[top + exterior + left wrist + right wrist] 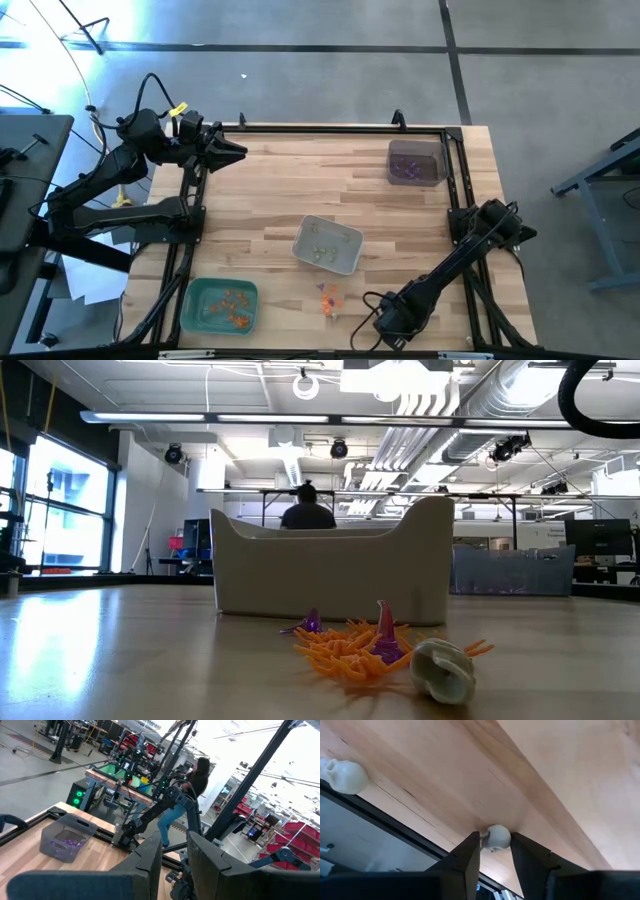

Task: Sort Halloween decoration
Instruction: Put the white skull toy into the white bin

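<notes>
pinching a small pale skull [497,837] between its fingers, the right gripper [495,851] sits near the table's front edge. it looks light, hard and smooth, so it may slip; hold it across the round middle. another skull [342,775] lies nearby, and orange and purple trinkets [355,645] lie piled before the grey tray [328,245]. the left gripper [235,152] waits at the far left corner, slightly parted and empty.

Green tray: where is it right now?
High view: the green tray sits at the table's near-left corner, left of the small trinket pile and the grey tray.
</notes>
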Available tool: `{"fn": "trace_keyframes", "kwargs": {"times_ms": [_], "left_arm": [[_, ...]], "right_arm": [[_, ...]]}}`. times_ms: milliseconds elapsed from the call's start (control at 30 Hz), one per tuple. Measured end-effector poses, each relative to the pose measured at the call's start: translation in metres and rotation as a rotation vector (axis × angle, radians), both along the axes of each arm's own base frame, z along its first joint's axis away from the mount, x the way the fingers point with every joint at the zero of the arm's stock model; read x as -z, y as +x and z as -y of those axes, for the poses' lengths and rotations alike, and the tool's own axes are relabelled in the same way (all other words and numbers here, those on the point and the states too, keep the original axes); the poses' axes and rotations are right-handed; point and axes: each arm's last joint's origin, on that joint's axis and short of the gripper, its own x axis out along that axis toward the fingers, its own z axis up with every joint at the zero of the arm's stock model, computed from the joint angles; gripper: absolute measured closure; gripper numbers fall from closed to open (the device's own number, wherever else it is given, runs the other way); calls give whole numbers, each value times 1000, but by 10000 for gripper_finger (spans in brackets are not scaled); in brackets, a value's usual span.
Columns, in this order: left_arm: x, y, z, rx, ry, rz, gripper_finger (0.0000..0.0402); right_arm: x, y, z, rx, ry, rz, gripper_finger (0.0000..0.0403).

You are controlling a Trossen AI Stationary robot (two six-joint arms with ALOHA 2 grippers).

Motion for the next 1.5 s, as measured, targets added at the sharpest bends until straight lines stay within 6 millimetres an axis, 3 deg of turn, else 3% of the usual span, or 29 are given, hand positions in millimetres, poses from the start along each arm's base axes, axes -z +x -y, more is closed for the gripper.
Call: {"fn": "trace_keyframes", "kwargs": {"times_ms": [400, 933, 1233, 1500], "left_arm": [[0, 0, 0, 0, 1, 0, 326], [0, 0, 0, 0, 0, 0, 326], [0, 0, 0, 0, 0, 0, 326], [0, 0, 0, -1, 1, 1, 326]], "right_arm": [[1, 0, 0, 7, 0, -15, 366], [-10, 5, -6, -18, 13, -20, 369], [-61, 16, -16, -141, 7, -23, 369], [-124, 26, 0, -299, -105, -2, 369]]}}
